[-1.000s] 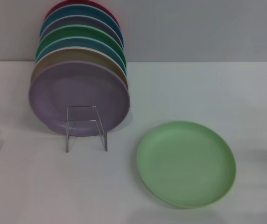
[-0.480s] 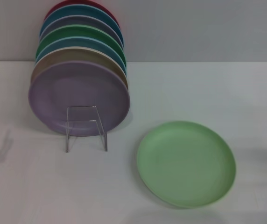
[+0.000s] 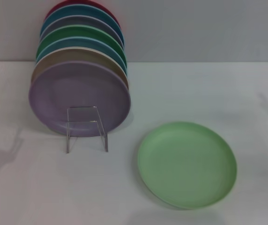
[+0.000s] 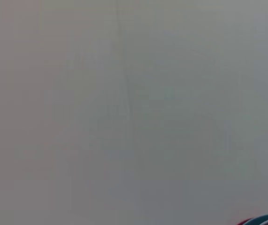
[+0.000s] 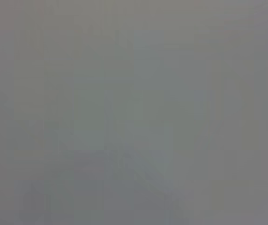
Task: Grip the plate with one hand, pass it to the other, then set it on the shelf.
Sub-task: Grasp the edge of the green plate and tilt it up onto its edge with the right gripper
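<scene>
The pale mint-green plate [image 3: 187, 164] lies flat on the white table at the front right in the head view. The thin metal wire rack shows its square front loop [image 3: 87, 129] at the left centre. A lilac plate [image 3: 78, 98] stands upright in it at the front of a row of several coloured plates. Neither gripper is in any view. Only a soft shadow lies on the table at the far left. The left wrist view shows grey wall and the top rims of the back plates [image 4: 265, 220]. The right wrist view shows only grey wall.
The plate row behind the lilac one includes tan, teal, darker green [image 3: 80, 35], blue and red plates. A grey wall [image 3: 199, 28] stands behind the table. White tabletop [image 3: 40, 187] lies bare in front of the rack.
The shadow on the table at the far left has grown and spread to the right. The plates and rack have not moved.
</scene>
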